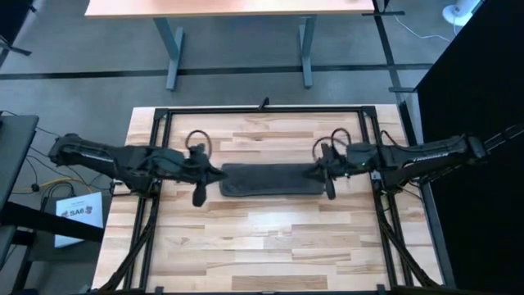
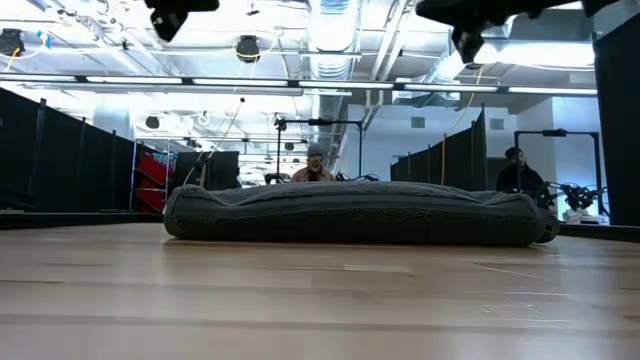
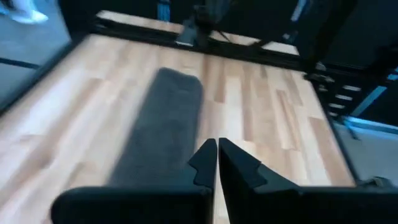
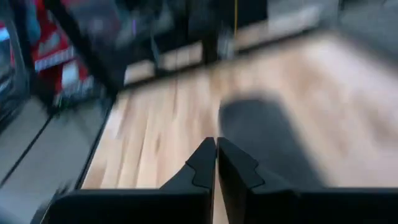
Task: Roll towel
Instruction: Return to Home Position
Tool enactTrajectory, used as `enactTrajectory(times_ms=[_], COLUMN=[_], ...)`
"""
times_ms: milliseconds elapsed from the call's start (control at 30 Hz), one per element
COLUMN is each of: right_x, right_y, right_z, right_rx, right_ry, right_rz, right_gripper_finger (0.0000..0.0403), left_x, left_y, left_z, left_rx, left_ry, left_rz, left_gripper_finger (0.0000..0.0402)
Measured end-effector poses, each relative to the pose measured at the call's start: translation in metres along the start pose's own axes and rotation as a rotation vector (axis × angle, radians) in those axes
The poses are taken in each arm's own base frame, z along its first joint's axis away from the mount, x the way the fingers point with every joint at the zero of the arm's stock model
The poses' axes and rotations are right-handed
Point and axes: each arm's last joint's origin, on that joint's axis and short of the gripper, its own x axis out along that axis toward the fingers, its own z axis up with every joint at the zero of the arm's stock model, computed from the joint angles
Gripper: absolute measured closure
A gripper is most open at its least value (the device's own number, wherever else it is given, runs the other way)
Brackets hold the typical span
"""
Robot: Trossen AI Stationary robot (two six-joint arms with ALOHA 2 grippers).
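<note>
Left claw [image 3: 216, 144] and right claw [image 4: 216, 142] pressed together — above ends of rolled towel [image 1: 270, 180], open table [image 1: 270, 246] all round.

arms [image 1: 106, 157] — matte black, jointed | cables [image 1: 197, 141] — black loops | fingers [image 3: 202, 163] wedge-tipped

Bright ceiling lights [image 2: 200, 81] glare; table [image 2: 300, 300] evenly lit.

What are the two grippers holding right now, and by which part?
Nothing. The left gripper and the right gripper are both shut and empty, up in the air near the two ends of the rolled towel, which lies free on the table.
</note>
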Motion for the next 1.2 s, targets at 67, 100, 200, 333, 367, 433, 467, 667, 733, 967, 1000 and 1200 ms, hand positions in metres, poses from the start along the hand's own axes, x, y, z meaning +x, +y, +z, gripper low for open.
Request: enactTrajectory(times_ms=[67,100,200,333,367,433,467,667,733,967,1000,1200], right_x=[0.0,-0.001,-0.008,-0.024,-0.028,-0.039,-0.043,-0.065,-0.069,-0.073,-0.073,-0.075], right_y=[-0.005,-0.007,-0.017,-0.031,-0.033,-0.037,-0.038,-0.045,-0.045,-0.046,-0.047,-0.054], right_z=[0.008,0.011,0.017,0.001,-0.004,-0.014,-0.02,-0.048,-0.052,-0.061,-0.065,-0.095], right_rx=[-0.014,-0.021,-0.02,0.032,0.053,0.086,0.104,0.242,0.266,0.22,0.208,0.146], right_ry=[-0.077,-0.101,-0.146,-0.198,-0.216,-0.27,-0.291,-0.361,-0.337,-0.387,-0.412,-0.539], right_rz=[-0.012,-0.022,-0.06,-0.099,-0.1,-0.092,-0.086,-0.092,-0.098,-0.095,-0.093,-0.066], right_gripper_finger=[0.0401,0.0402,0.0402,0.0403,0.0403,0.0403,0.0403,0.0403,0.0403,0.0403,0.0403,0.0403], left_x=[-0.01,-0.015,-0.03,-0.047,-0.051,-0.058,-0.062,-0.074,-0.076,-0.065,-0.062,-0.045], left_y=[0.005,0.007,0.015,0.028,0.031,0.036,0.038,0.048,0.05,0.051,0.051,0.044], left_z=[-0.008,-0.012,-0.026,-0.055,-0.061,-0.07,-0.073,-0.098,-0.107,-0.122,-0.124,-0.134], left_rx=[-0.016,-0.029,-0.064,-0.123,-0.133,-0.156,-0.164,-0.165,-0.213,-0.143,-0.147,-0.115], left_ry=[-0.044,-0.075,-0.161,-0.245,-0.266,-0.333,-0.356,-0.297,-0.24,-0.199,-0.209,-0.318], left_rz=[-0.006,-0.014,-0.038,-0.065,-0.069,-0.085,-0.091,-0.079,-0.072,-0.038,-0.046,-0.235], left_gripper_finger=[0.0401,0.0401,0.0401,0.0401,0.0402,0.0402,0.0402,0.0402,0.0402,0.0402,0.0402,0.0402])
